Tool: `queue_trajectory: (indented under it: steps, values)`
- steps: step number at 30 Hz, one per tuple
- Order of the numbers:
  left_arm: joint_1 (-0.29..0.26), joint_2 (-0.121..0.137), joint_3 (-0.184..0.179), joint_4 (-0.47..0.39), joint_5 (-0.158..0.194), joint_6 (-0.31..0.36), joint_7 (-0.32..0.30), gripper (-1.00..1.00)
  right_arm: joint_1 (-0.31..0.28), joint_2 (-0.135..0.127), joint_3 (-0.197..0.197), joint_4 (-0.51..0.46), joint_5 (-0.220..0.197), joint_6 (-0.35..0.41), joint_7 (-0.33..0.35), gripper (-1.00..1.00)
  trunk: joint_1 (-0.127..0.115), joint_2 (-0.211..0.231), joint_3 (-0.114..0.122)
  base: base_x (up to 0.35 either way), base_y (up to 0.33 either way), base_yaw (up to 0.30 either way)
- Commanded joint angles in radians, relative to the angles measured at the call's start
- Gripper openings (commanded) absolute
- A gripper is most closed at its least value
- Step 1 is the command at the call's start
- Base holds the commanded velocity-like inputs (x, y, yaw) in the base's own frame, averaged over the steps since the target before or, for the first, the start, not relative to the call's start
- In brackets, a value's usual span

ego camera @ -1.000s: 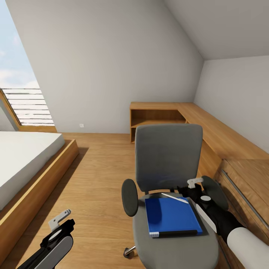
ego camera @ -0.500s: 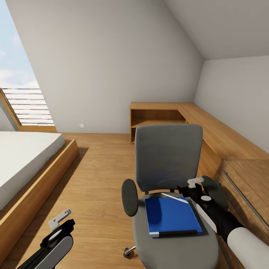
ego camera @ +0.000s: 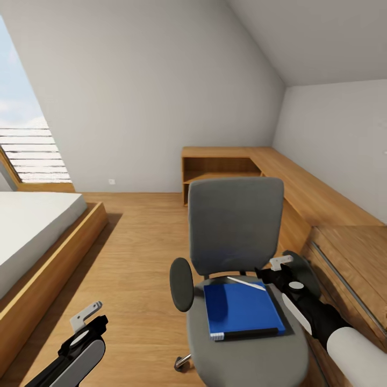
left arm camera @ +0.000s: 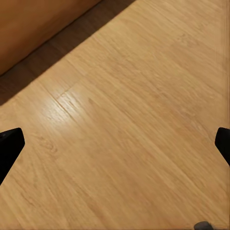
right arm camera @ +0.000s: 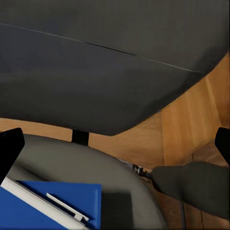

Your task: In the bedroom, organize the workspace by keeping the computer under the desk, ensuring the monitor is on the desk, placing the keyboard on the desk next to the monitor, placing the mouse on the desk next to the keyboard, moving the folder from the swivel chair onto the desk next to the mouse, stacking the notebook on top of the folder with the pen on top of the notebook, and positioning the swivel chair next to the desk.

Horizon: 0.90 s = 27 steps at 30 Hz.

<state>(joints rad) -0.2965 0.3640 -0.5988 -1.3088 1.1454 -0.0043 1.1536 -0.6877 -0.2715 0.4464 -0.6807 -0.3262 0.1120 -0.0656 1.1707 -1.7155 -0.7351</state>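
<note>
The big grey back of the swivel chair (right arm camera: pixel 115 72) is close in front. Under it is the round grey seat, and a dark post joins them. The blue folder (right arm camera: pixel 57 203) lies flat on the seat, with a thin white thing, maybe a pen (right arm camera: pixel 67 207), on top of it. One dark armrest (right arm camera: pixel 194 184) sticks out beside the seat. The wooden floor (right arm camera: pixel 191 120) shows behind. Two black fingertips (right arm camera: pixel 9 148) sit far apart at the edges.
</note>
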Motion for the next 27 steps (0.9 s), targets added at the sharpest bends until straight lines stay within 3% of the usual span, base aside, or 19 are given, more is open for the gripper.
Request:
queue_trajectory:
  steps: [1, 21, 27]
  values:
    - [-0.001, 0.001, -0.002, -0.001, 0.004, 0.000, 0.005, 1.00, -0.001, -0.002, 0.007, -0.002, -0.008, 0.004, -0.007, 1.00, 0.000, -0.001, -0.001, 0.000, 0.000, -0.067]
    - [-0.001, 0.001, -0.004, -0.001, 0.003, 0.001, 0.003, 1.00, -0.001, -0.001, 0.008, -0.002, -0.008, 0.005, -0.007, 1.00, 0.000, -0.001, -0.001, 0.000, 0.061, -0.005]
    - [0.000, 0.001, -0.008, -0.044, 0.004, 0.000, 0.004, 1.00, -0.001, -0.002, 0.007, -0.002, -0.008, 0.006, -0.008, 1.00, 0.008, -0.015, -0.007, 0.000, 0.000, 0.000]
